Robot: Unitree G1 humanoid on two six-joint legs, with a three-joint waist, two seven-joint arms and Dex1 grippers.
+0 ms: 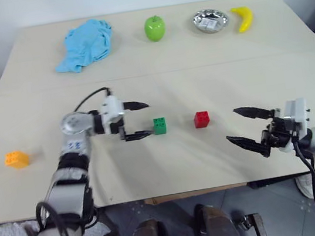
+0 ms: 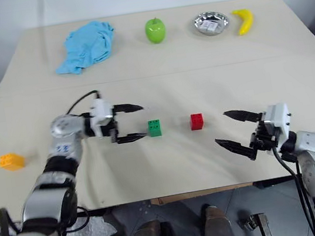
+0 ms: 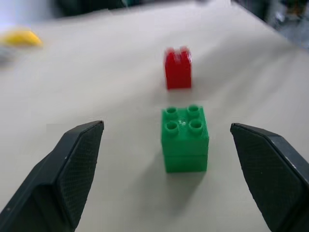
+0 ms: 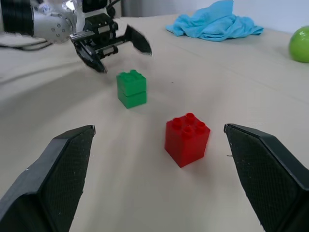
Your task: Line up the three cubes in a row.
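Note:
A green cube (image 1: 160,126) stands on the table beside a red cube (image 1: 201,119) to its right, a small gap between them. The orange-yellow cube (image 1: 16,159) lies far off at the table's left edge. My left gripper (image 1: 143,119) hangs open just left of the green cube, pointing at it, with nothing between its fingers (image 3: 77,169). My right gripper (image 1: 243,124) is open too, right of the red cube and pointing toward it. In the right wrist view the red cube (image 4: 187,138) sits ahead of its fingertips (image 4: 67,159), the green cube (image 4: 131,88) behind it.
Along the far side of the table (image 1: 171,169) lie a blue cloth (image 1: 84,44), a green apple (image 1: 155,28), a small metal bowl (image 1: 210,20) and a yellow banana (image 1: 243,18). A seam runs across the tabletop between those items and the cubes.

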